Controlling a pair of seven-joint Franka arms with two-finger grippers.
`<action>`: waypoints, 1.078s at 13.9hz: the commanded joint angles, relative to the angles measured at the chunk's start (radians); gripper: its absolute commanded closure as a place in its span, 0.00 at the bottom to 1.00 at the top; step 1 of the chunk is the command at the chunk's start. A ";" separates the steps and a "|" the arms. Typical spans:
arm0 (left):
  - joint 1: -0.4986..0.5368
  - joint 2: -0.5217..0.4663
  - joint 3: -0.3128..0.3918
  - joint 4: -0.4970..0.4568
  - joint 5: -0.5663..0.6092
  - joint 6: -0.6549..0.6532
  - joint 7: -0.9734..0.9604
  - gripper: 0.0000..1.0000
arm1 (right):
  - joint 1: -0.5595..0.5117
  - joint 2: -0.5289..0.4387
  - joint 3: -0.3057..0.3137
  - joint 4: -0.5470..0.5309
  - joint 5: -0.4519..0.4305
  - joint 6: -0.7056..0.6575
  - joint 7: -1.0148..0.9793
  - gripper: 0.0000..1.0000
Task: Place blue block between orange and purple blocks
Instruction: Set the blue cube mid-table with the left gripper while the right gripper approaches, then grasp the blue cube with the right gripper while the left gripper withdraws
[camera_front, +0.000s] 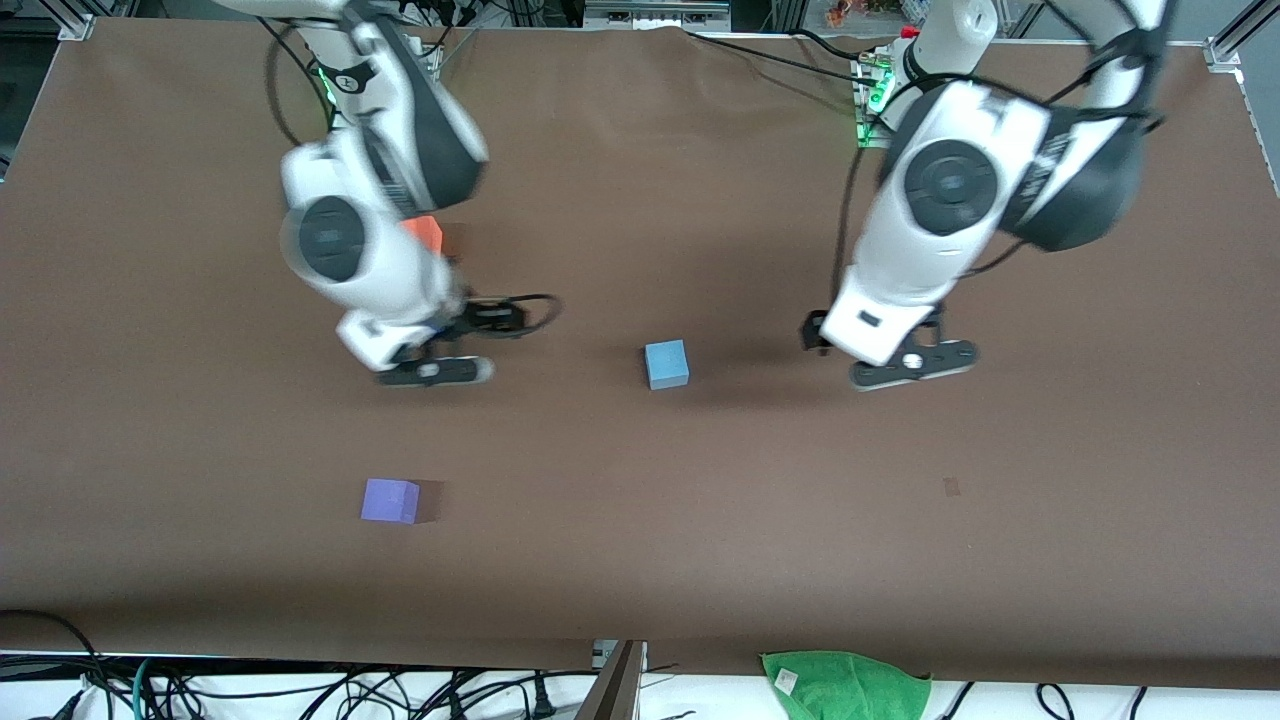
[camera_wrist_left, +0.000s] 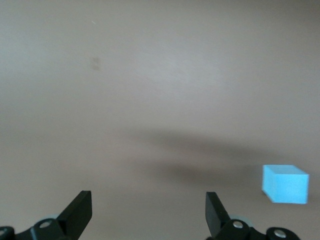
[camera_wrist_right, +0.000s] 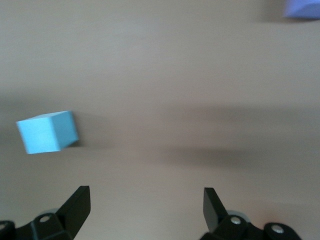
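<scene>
The blue block (camera_front: 666, 364) sits on the brown table near its middle. The orange block (camera_front: 427, 233) lies toward the right arm's end, partly hidden by the right arm. The purple block (camera_front: 390, 500) lies nearer the front camera than the orange one. My right gripper (camera_front: 437, 371) is open and empty over bare table between the orange and purple blocks. Its wrist view shows the gripper (camera_wrist_right: 146, 207), the blue block (camera_wrist_right: 47, 132) and a corner of the purple block (camera_wrist_right: 302, 9). My left gripper (camera_front: 912, 364) is open and empty over bare table beside the blue block. The left wrist view shows this gripper (camera_wrist_left: 148, 210) and the blue block (camera_wrist_left: 285, 184).
A green cloth (camera_front: 845, 685) lies off the table's near edge, with cables beside it. A small dark mark (camera_front: 950, 486) is on the table toward the left arm's end; it also shows in the left wrist view (camera_wrist_left: 95, 62).
</scene>
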 joint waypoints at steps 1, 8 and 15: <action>0.084 -0.104 -0.013 -0.028 0.007 -0.076 0.191 0.00 | 0.099 0.108 -0.014 0.075 -0.003 0.109 0.062 0.00; 0.266 -0.277 0.052 -0.087 -0.093 -0.136 0.496 0.00 | 0.255 0.329 -0.020 0.178 -0.139 0.323 0.197 0.00; 0.254 -0.451 0.179 -0.367 -0.199 0.084 0.576 0.00 | 0.301 0.467 -0.031 0.341 -0.178 0.349 0.226 0.00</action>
